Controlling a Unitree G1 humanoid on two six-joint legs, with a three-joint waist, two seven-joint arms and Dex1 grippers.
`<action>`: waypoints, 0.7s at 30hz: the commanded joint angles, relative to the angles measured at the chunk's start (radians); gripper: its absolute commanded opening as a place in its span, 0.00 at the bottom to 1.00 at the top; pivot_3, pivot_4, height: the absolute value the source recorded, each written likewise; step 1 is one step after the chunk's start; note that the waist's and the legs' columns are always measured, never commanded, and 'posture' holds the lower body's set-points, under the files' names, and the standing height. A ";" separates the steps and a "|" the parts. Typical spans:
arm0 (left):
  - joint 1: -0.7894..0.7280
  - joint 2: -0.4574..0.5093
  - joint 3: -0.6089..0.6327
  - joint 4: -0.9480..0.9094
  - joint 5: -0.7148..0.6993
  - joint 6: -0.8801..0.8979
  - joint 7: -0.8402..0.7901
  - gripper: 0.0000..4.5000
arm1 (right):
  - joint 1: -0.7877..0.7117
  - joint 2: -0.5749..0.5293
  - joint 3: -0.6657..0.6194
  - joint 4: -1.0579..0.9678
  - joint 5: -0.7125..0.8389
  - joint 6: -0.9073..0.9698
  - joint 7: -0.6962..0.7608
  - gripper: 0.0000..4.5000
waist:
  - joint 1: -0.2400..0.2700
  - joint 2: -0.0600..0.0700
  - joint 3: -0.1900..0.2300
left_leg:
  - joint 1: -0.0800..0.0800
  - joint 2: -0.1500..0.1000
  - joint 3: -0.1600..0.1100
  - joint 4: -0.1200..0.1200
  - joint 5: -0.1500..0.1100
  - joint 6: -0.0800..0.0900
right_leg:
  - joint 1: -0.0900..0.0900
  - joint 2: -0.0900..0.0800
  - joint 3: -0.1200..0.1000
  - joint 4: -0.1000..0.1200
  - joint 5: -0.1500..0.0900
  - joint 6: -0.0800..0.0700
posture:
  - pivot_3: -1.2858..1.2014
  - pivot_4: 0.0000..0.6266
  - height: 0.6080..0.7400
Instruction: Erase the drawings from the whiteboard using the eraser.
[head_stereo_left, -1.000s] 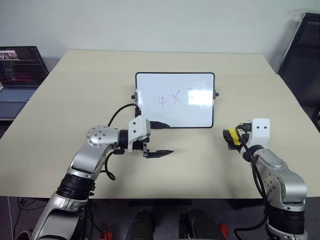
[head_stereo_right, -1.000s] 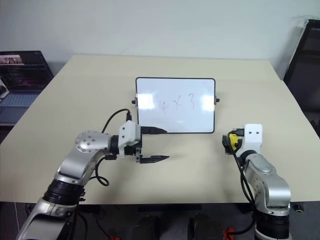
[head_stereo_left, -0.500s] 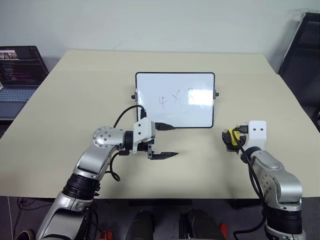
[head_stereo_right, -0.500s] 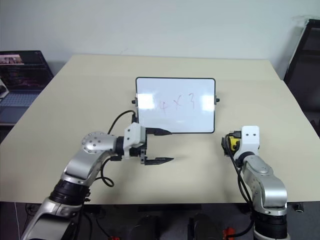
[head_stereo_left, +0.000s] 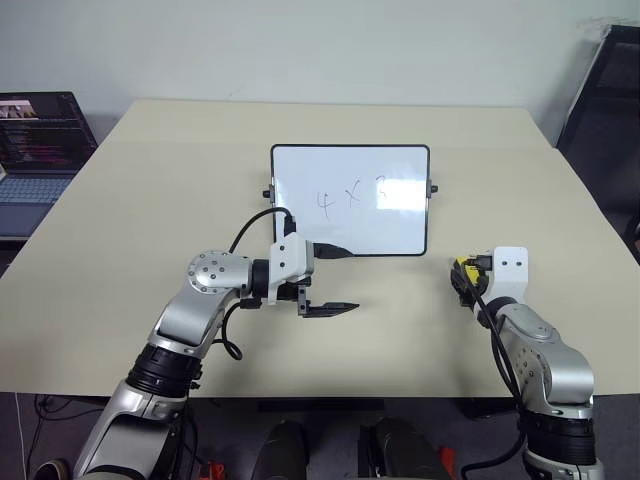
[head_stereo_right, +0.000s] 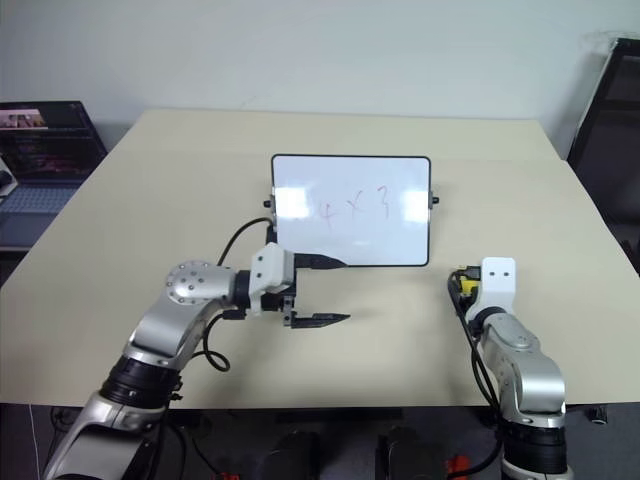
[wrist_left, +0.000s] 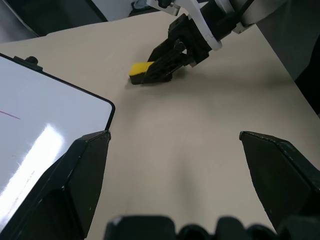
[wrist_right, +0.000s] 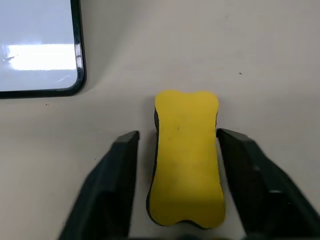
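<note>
Eraser (wrist_right: 186, 157) on table between right claw (wrist_right: 180, 175) fingers, small gaps either side, not gripped; left claw (head_stereo_left: 338, 280) spread wide, empty

Bare table (head_stereo_left: 400, 300) lies open between whiteboard (head_stereo_left: 350, 200) and eraser (wrist_right: 186, 155).

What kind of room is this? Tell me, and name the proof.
Probably an office or lab workspace: a plain beige table holding a small whiteboard, an open laptop at the side, and a bare white wall behind.

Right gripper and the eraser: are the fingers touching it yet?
Apart. In the right wrist view the right gripper straddles the eraser, with a strip of table visible between each of its fingers and the yellow block's sides.
</note>
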 joint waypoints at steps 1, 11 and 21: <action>-0.013 -0.003 0.002 -0.041 -0.001 0.002 0.012 1.00 | -0.016 0.000 -0.011 -0.006 -0.006 -0.026 -0.003 0.28 | 0.000 0.000 0.000 | 0.000 0.000 0.000 0.000 0.000 0.000 | 0.000 0.000 0.000 0.000 0.000 0.000 | 0.52 0.24 1.00; 0.005 -0.013 0.020 -0.054 0.027 0.072 0.126 1.00 | -0.008 -0.014 -0.002 -0.033 -0.010 -0.018 0.011 0.23 | 0.000 0.000 0.000 | 0.000 0.000 0.000 0.001 0.000 0.000 | 0.000 0.000 0.000 0.000 0.000 0.000 | 0.52 0.24 1.00; -0.015 -0.100 0.070 -0.158 0.086 0.350 0.457 1.00 | 0.019 -0.143 0.134 -0.299 0.000 -0.042 0.160 0.23 | 0.000 0.000 0.000 | -0.001 0.000 -0.002 0.001 0.000 0.000 | 0.000 0.000 -0.001 0.000 0.000 0.000 | 0.52 0.24 1.00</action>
